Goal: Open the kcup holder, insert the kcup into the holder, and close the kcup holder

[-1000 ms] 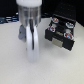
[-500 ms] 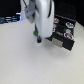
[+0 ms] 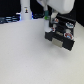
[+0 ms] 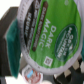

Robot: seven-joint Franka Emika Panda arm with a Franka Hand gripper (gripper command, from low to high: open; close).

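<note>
The black kcup holder (image 3: 61,36) stands at the exterior view's right, its top side showing round pod slots. My gripper (image 3: 48,22) hangs just above the holder's left corner, shut on the kcup (image 3: 48,19), of which only a speck of green shows there. In the wrist view the kcup (image 4: 47,35) fills the frame: a green foil lid with white "Dark Magic" print, held close under the camera. A teal finger (image 4: 12,47) presses its side. Parts of the black holder (image 4: 15,20) show behind it.
A tall white bottle-like object (image 3: 25,11) stands at the back, toward the exterior view's left. Dark clutter (image 3: 10,20) lines the back edge. The pale tabletop (image 3: 25,55) stretches in front of and left of the holder.
The arm has carried the kcup from mid-table toward the exterior view's right and back, ending over the holder's left corner.
</note>
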